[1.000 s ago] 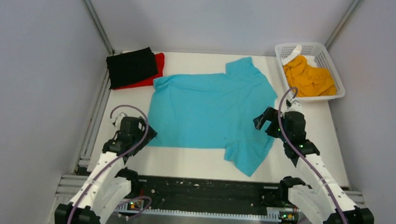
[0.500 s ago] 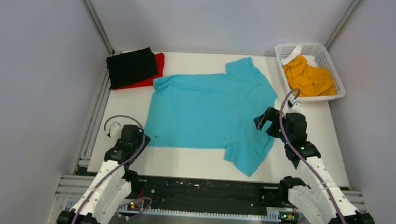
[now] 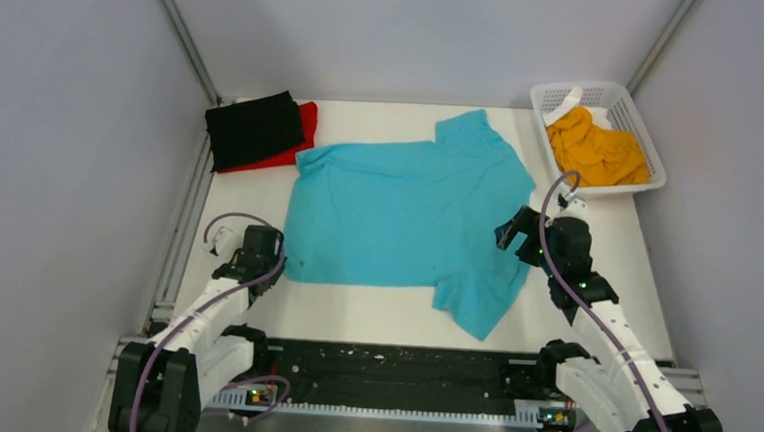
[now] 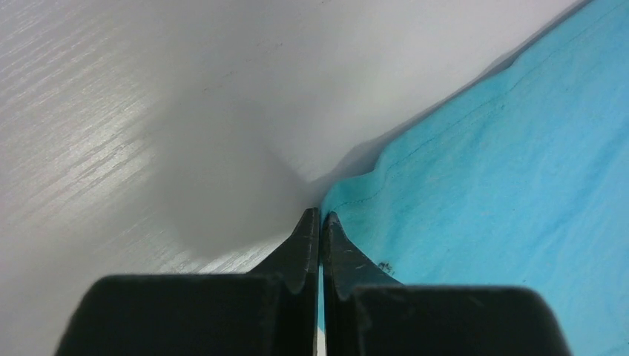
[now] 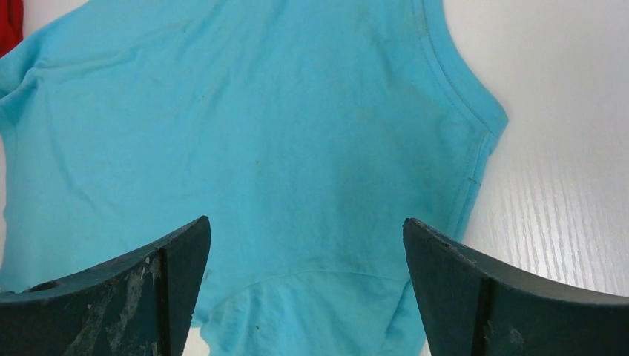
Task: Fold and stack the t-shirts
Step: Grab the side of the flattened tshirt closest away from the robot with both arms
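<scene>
The turquoise-blue t-shirt lies spread flat mid-table, one sleeve pointing toward the near edge. My left gripper sits at its near-left corner. In the left wrist view the left gripper is shut with its tips together on the hem corner of the turquoise cloth. My right gripper hovers over the shirt's right side. Its jaws stand wide open above the turquoise cloth, holding nothing. A folded black t-shirt rests on a red one at the far left.
A white mesh basket at the far right corner holds a crumpled orange-yellow t-shirt. Grey walls enclose the table on three sides. A metal rail runs along the left edge. Bare white tabletop lies left of the shirt corner.
My left arm has drawn back and lowered to the shirt's near-left corner, and its jaws have gone from open to shut there. The right arm has barely moved.
</scene>
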{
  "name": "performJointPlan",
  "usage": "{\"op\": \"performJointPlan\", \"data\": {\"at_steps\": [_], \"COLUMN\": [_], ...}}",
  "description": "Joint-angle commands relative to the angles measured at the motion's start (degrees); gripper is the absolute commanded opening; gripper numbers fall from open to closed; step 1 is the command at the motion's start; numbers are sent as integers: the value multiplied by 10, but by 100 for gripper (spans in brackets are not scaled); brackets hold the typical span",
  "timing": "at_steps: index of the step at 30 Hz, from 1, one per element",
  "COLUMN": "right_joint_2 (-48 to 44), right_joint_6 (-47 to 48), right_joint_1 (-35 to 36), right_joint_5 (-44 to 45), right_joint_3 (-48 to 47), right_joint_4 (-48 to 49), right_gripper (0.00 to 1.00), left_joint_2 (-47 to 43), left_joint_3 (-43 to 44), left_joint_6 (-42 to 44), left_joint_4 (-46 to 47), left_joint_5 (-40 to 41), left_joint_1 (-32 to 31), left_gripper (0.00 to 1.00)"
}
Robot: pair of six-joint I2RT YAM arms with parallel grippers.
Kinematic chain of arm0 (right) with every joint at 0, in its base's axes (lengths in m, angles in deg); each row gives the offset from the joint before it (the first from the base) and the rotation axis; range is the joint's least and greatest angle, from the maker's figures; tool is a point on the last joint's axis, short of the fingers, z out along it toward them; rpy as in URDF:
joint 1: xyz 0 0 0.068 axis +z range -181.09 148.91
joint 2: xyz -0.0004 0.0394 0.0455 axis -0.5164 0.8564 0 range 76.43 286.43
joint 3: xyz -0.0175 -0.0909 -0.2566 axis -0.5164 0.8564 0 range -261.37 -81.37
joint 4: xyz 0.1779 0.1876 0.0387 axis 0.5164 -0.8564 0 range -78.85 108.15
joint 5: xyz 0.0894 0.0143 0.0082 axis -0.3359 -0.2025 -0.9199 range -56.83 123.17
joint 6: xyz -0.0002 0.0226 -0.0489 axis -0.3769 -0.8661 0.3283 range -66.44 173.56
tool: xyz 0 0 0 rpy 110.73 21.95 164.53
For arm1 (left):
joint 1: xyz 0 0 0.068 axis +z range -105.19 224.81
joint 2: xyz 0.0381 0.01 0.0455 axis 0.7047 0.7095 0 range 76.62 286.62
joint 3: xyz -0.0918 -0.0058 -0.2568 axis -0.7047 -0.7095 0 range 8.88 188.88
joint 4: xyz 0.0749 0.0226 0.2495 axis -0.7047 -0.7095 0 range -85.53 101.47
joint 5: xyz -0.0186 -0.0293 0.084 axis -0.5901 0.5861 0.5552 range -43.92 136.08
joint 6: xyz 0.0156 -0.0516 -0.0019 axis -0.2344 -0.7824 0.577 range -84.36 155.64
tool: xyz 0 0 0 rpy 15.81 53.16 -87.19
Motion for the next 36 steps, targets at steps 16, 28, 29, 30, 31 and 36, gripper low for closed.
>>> {"op": "performJointPlan", "data": {"at_steps": [16,28,29,30,31,36], "right_joint_2": [132,117,128,140,153,207], "right_joint_6": [-29,-93,-97,-101,-107,-124], "right_joint_1": [258,398,404,407,407,407], "right_joint_5": [124,-4,13,34,47,91], "right_joint_3": [-170,-93,-90,-88,-86,-82], "right_joint_4": [-295,-382,-378,-372,-362,-317], "right_gripper": [97,81,80,80,78,62], "left_joint_2": [-61,-56,-54,-54,-52,-53], "left_joint_3": [27,23,22,22,22,22], "left_joint_6": [74,82,81,81,81,78], "left_joint_4": [-47,-26,-26,-25,-24,-29], "left_joint_5": [-22,-51,-53,-54,-56,-53], "left_joint_1": [0,0,0,0,0,0], "left_gripper": [0,0,0,0,0,0]}}
